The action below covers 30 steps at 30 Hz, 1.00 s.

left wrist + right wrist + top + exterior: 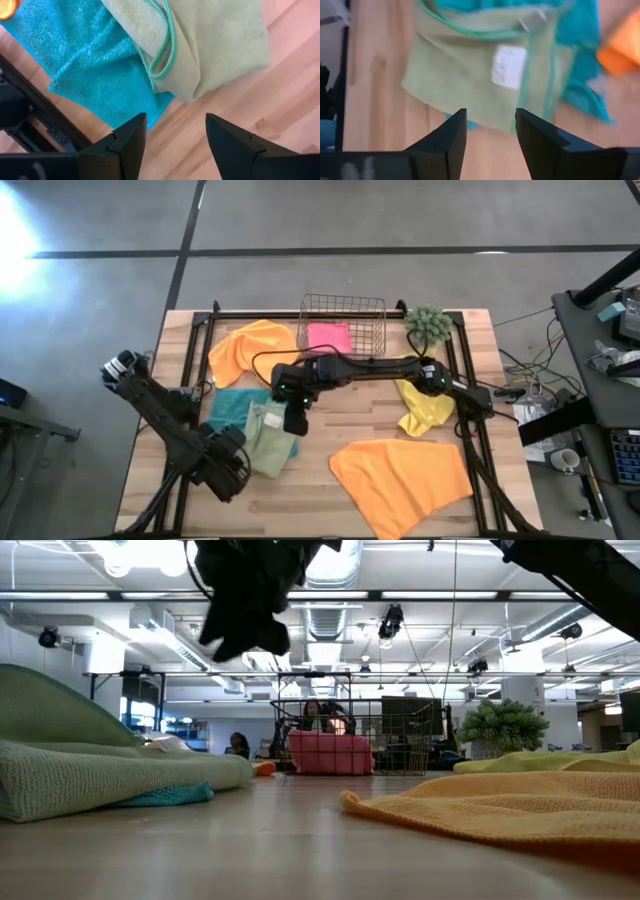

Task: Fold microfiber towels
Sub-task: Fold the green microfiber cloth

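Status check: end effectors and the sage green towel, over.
Both end effectors open, empty: left, right above sage green towel. Towel lies folded on teal towel. Nothing blocking.

A sage green towel (268, 437) with a white label lies over a teal towel (230, 409). Two orange towels (250, 348) (402, 478), a yellow towel (424, 409), and a pink towel (329, 337) in a copper wire basket (344, 307) sit on the pale wooden desk (330, 420).
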Each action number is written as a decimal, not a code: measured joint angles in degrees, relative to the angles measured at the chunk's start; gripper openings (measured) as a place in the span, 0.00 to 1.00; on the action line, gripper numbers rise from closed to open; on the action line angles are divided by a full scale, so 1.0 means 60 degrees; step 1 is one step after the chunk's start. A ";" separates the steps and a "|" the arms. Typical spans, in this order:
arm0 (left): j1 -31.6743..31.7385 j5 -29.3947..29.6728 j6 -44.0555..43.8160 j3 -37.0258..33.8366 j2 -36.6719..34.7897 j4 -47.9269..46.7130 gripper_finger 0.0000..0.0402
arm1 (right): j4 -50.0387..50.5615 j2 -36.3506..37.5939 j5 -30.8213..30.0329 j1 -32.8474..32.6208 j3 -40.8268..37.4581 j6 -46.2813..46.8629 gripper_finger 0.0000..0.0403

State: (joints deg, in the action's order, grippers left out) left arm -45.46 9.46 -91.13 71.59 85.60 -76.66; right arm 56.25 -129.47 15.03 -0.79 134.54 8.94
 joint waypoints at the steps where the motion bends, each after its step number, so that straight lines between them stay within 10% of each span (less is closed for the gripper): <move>1: -0.0071 -0.0004 -0.0003 0.0000 -0.0063 -0.0046 0.47 | -0.0263 0.0000 0.0016 -0.0073 -0.0023 -0.0144 0.40; 30: -0.0254 0.1040 0.1075 -0.0182 -0.1609 -0.0576 0.47 | -0.4598 -0.1556 0.0078 -0.0572 -0.0859 0.1250 0.27</move>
State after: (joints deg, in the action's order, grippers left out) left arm -46.98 15.70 -84.68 70.50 75.94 -80.11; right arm 28.66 -138.81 15.50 -4.23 129.39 16.44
